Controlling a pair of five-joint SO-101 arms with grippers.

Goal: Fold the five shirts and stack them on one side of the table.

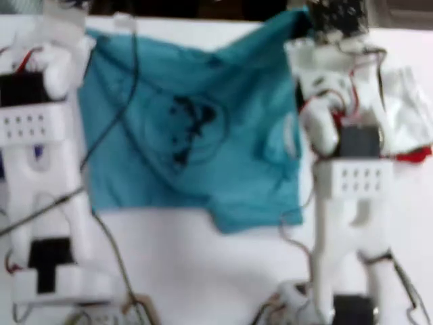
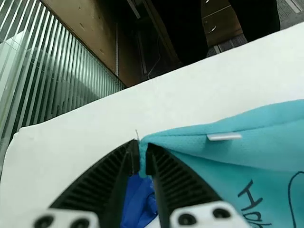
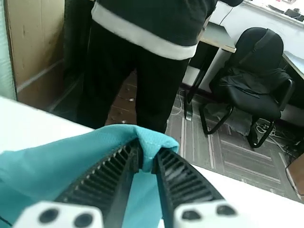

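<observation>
White surface (image 1: 203, 271) under both my arms. My left pincer (image 2: 141, 152) is clamped together on one far corner of the teal shirt (image 1: 196, 135), just beside a small white tag (image 2: 224, 137). My right pincer (image 3: 147, 159) is clamped on the other far corner, cloth bunched over its tips. Between them the shirt lies spread out, dark print up. A bundle of white and red cloth (image 1: 413, 122) lies beside my right arm.

The teal shirt (image 1: 196, 135) was matt cloth in a fine mesh knit, its print dark and flat. The desk (image 1: 203, 271) was smooth, matt white. The left tool (image 2: 141, 154) and right tool (image 3: 147, 159) had ribbed black plastic jaws on white plastic bodies.
</observation>
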